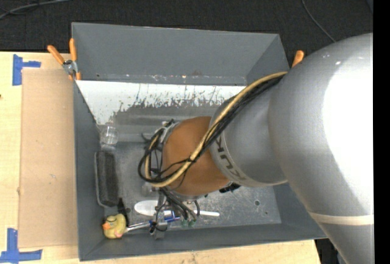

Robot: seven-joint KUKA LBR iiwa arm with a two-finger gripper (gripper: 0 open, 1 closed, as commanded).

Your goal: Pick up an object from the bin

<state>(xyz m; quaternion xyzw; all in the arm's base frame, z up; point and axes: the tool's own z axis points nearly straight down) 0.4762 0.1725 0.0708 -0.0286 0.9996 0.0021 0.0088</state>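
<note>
Gripper (163,220) sits low, just right of yellow toy (114,226). Claw open or shut: can't tell, nothing seen held. Nearest thing is a white spoon-like piece (145,208), up-right of toy, beside gripper. Prob. light, stiff, slick plastic, lying flat. Best grip: across its narrow handle.

One grey bin (85,135) is holding one long black block (106,177), one small clear plastic piece (109,135), one yellow toy (114,226), one white spoon-shaped piece (146,208) and one thin white stick (208,214). A few small coloured bits (173,218) are lying bunched under the arm, too tangled for counting.
</note>
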